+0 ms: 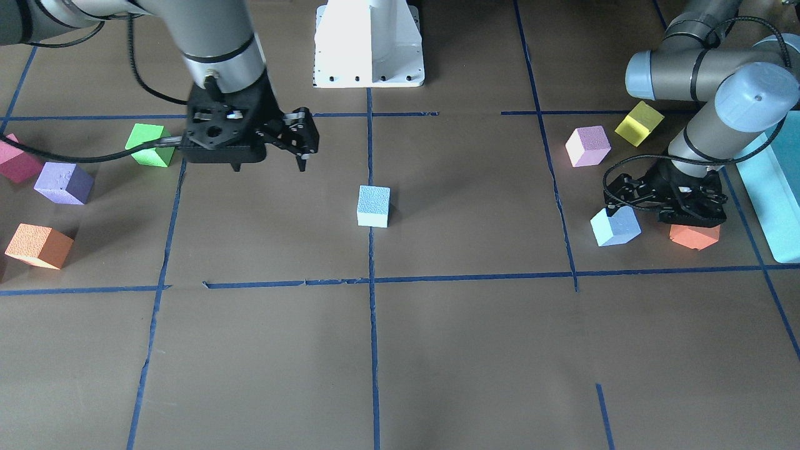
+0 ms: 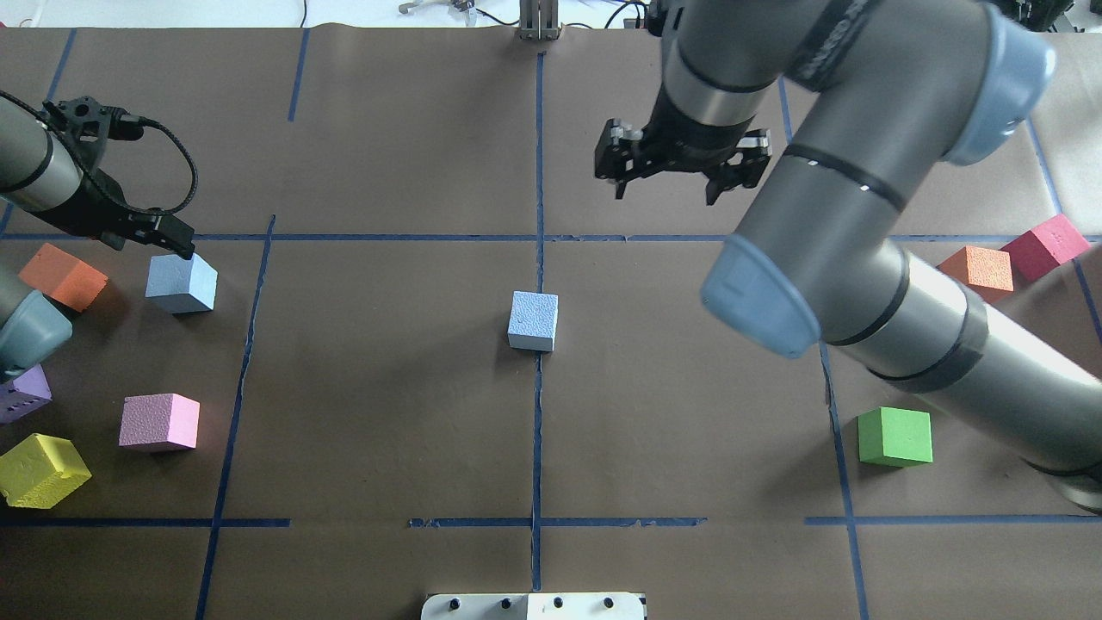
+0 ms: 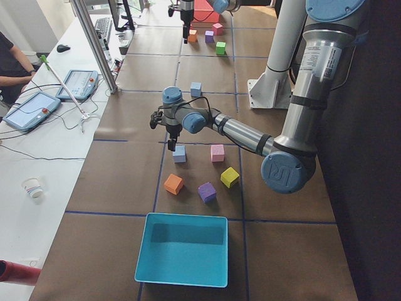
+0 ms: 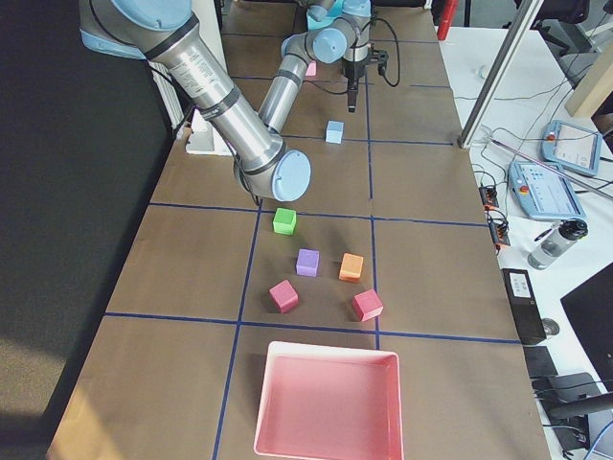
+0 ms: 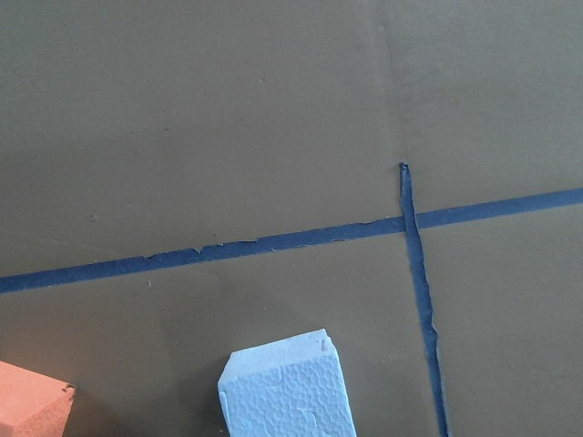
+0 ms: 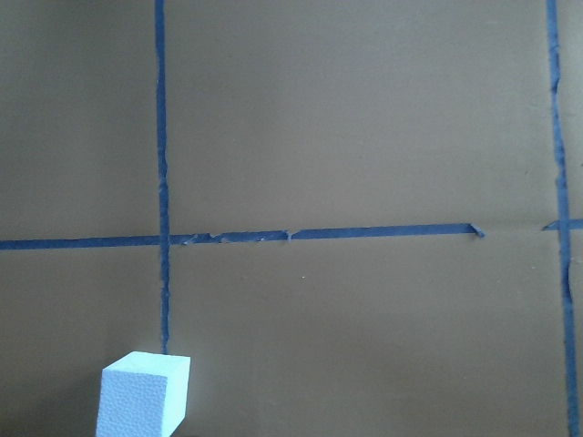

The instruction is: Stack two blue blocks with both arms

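One pale blue block (image 1: 374,205) sits on the centre tape line, also in the overhead view (image 2: 534,320) and at the bottom of the right wrist view (image 6: 144,393). My right gripper (image 2: 665,188) hovers open and empty beyond it, raised off the table (image 1: 269,164). The second blue block (image 2: 181,282) lies at the table's left end (image 1: 615,226) and at the bottom of the left wrist view (image 5: 287,387). My left gripper (image 1: 659,209) is low, between this block and an orange cube (image 1: 694,236). It looks open and holds nothing.
Pink (image 2: 159,422), yellow (image 2: 41,469), purple (image 2: 21,394) and orange (image 2: 62,275) cubes crowd the left end by a teal box (image 1: 772,187). Green (image 2: 895,437), orange (image 2: 980,271) and red (image 2: 1043,245) cubes lie at the right. A pink tray (image 4: 330,402) stands there.
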`<control>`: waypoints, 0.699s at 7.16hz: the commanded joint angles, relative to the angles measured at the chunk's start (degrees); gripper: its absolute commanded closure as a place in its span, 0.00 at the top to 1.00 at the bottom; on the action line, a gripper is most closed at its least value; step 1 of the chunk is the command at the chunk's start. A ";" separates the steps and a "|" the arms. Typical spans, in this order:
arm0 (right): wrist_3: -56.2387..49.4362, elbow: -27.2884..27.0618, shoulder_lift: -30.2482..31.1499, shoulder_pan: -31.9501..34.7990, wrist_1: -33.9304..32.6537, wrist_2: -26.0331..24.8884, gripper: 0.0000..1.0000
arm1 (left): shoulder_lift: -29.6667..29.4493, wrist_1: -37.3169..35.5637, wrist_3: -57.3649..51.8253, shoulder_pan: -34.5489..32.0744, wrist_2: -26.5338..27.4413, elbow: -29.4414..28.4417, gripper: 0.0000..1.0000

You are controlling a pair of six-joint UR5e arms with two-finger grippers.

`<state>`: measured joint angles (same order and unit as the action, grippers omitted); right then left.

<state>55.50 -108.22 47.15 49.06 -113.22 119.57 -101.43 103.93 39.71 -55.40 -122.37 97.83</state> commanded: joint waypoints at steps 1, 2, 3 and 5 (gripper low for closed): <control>-8.18 -1.29 3.30 8.21 -0.33 4.86 1.00 | 0.18 0.13 3.43 1.43 1.08 -0.71 1.00; -10.13 -1.46 4.43 10.34 -0.33 6.36 1.00 | 0.27 0.22 3.53 2.04 1.17 -1.58 1.00; -11.45 -1.64 4.88 11.40 -0.33 6.46 1.00 | 0.36 0.31 3.53 2.57 1.43 -1.94 1.00; -15.92 -1.64 6.37 14.82 -0.33 8.56 1.00 | 0.45 1.27 3.62 4.33 1.87 -4.13 1.00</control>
<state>42.47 -109.79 52.44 61.61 -113.55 126.82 -101.04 104.51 43.28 -52.17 -120.68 95.00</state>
